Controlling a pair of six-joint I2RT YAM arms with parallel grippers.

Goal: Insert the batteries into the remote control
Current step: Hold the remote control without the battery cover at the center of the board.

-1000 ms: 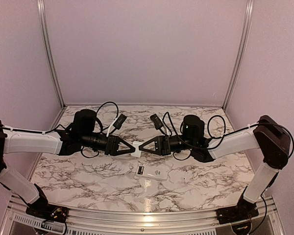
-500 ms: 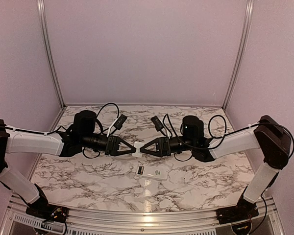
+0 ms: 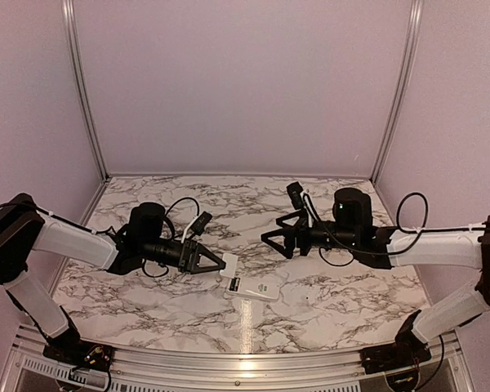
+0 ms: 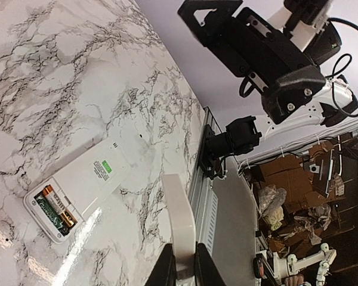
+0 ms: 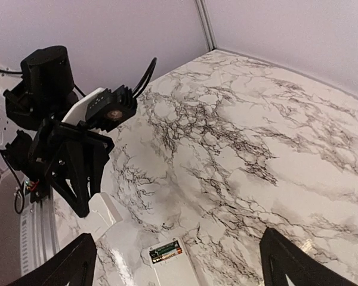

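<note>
Fingers (image 4: 166,269) of my left gripper (image 3: 216,261): narrow, pinching the battery cover (image 4: 178,220), a thin white plate, by one end, just far-left of the remote's open end. Fingers (image 5: 59,268) of my right gripper (image 3: 276,238): spread wide, nothing between them, far right of the remote, well apart. Item: remote control (image 3: 255,289), back upward on the marble table (image 3: 147,294), near centre, compartment uncovered. Item: batteries (image 4: 55,205), two, seated side by side inside that compartment. Handling, as I judge it: remote light, rigid, liable to skate on smooth marble; I would brace its long edges. Cover light, stiff, tabs probably fragile; I would grip the plain end.
</note>
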